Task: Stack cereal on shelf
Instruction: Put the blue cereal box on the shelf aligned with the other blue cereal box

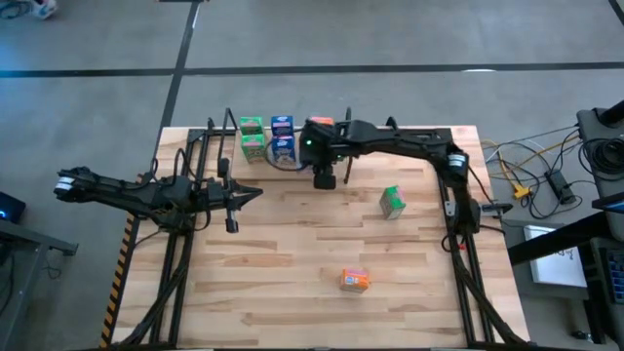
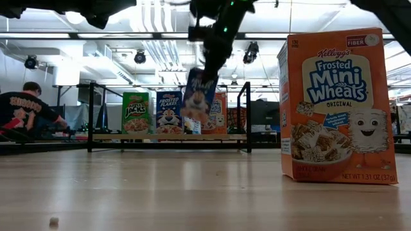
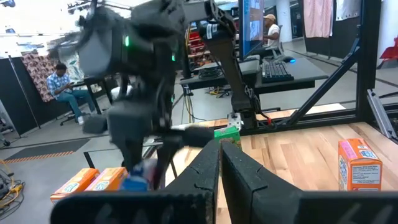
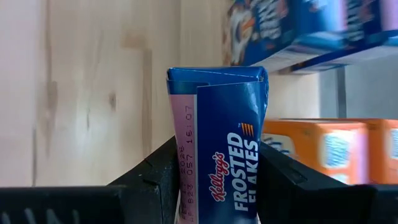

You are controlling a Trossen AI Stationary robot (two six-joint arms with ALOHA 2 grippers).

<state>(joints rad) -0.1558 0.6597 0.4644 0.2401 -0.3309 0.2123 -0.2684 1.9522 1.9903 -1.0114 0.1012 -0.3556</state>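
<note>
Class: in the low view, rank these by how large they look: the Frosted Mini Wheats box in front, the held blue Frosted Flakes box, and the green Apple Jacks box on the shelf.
1. Frosted Mini Wheats box: largest by far, though it stands nearest the camera.
2. Frosted Flakes box, held by the right gripper.
3. Apple Jacks box: only slightly smaller; it is farther back, so the true sizes are unsure.

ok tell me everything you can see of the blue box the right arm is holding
The blue Frosted Flakes box is small printed cardboard, its pink side panel carrying a stamped date code. The right gripper is shut on it, one dark finger against each broad face. In the low view it hangs tilted, clear of the table, in front of the shelf.
</note>
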